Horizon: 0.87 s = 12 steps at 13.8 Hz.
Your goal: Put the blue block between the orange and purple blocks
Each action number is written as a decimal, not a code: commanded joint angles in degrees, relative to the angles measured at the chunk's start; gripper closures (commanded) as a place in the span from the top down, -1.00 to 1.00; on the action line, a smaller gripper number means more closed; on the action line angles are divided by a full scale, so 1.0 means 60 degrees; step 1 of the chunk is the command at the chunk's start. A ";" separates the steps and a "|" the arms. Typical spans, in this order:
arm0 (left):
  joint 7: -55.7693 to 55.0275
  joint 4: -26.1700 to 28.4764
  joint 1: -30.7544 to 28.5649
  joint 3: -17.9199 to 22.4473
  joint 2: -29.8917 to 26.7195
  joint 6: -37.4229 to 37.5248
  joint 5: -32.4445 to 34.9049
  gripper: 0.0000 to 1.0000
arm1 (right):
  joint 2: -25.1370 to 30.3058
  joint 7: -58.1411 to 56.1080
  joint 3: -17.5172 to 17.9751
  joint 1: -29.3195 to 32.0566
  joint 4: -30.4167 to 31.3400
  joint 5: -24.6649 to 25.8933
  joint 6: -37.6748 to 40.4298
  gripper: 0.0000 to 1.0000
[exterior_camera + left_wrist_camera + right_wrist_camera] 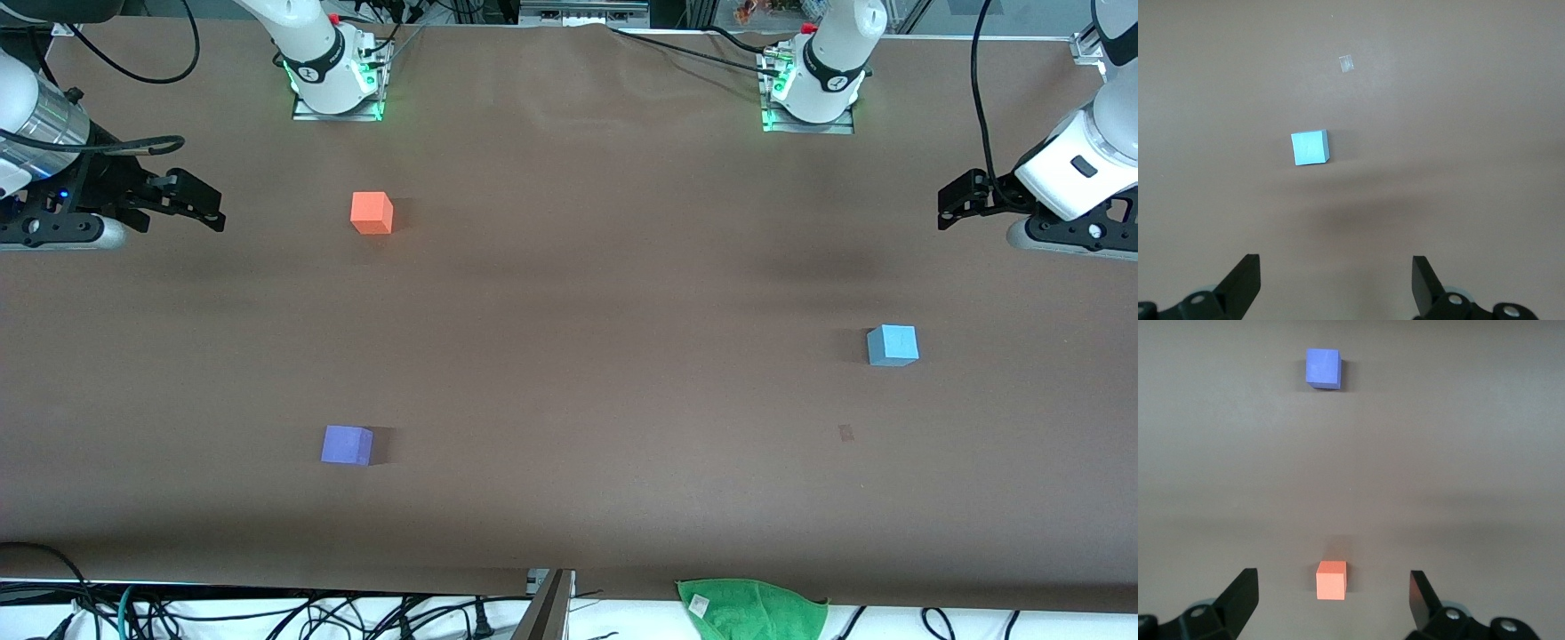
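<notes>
Nearest the front camera sits the purple block (347,444); orange block (372,212) farther; blue block (892,345) untouched, well apart toward my left arm's end; left gripper (956,201) and right gripper (200,203) both hang spread, empty; everything remains.

A: What lies on the bench (569,293)?
B: Orange block (372,212) toward the robots' edge, purple block (347,444) toward the camera edge, both resting flat.
A: Others?
B: Blue block (892,345) toward the left arm's end; green cloth (751,607) hanging off the camera edge.

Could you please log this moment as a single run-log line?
blue block: untouched, toward left arm's end | orange block, purple block: apart, gap free | left pincer: open, waiting | right pincer: open, waiting
</notes>
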State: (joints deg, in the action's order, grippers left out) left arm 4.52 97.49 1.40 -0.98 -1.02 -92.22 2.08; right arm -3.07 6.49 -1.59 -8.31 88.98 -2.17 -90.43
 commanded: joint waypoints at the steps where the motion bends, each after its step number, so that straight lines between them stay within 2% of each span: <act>1: 0.0257 -0.0267 -0.0057 -0.0027 0.0126 0.0180 -0.0229 1.00 | -0.0074 0.0001 0.0044 0.0024 -0.0226 -0.0151 0.0057 0.99; 12: 0.0140 -0.0310 -0.0072 0.0017 0.0185 0.0136 -0.0201 1.00 | -0.0059 0.0016 0.0045 0.0023 -0.0226 -0.0166 0.0086 0.99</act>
State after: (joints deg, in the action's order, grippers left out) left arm 4.66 97.40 1.39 -0.92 -0.78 -92.22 1.78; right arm -3.07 6.50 -1.52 -8.37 88.98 -2.24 -90.46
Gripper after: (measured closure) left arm 0.000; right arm 0.000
